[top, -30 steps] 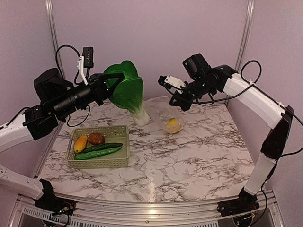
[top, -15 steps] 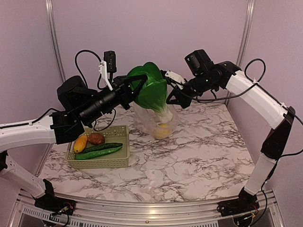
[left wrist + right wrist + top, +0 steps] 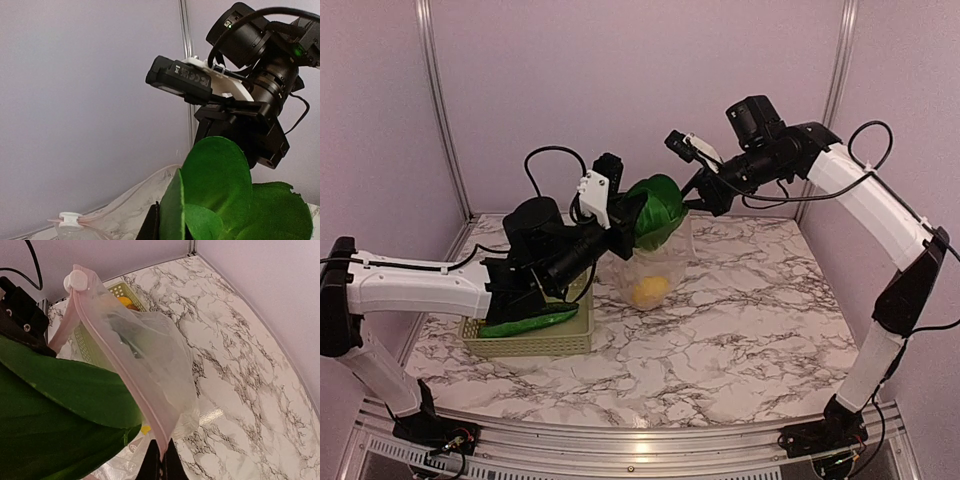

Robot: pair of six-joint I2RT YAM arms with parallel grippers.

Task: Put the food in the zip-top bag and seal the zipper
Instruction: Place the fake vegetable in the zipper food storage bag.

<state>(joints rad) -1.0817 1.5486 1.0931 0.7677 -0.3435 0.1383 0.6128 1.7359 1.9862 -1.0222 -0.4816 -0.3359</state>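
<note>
Zip-top bag hangs upright in the centre of the top view, just above the marble table. It is held up by one top corner. The right gripper reaches in from the upper right, and its jaws are pinched tight on the bag's edge. In the right wrist view the fingertips meet at bottom centre on the end of the pink zipper. The strip runs up and left from there to a white slider at the top. The mouth is unsealed.

One yellow lemon sits low inside the bag.

The left gripper comes in from the left-centre of the top view. It is clamped on the leafy green veg, which is at the bag's mouth w/ its broad leaves above the rim. Its lower part is inside the bag. In the right wrist view the leaves fill the lower left and press against the zipper strip. In the left wrist view they fill the lower right, w/ the right arm's wrist behind them.

The pale green basket is at lower left of the top view, next to the bag and partly under the left arm. A dark green cucumber lies in it along the front. An orange-yellow piece shows in the basket in the right wrist view. Other contents are hidden by the arm.
</note>
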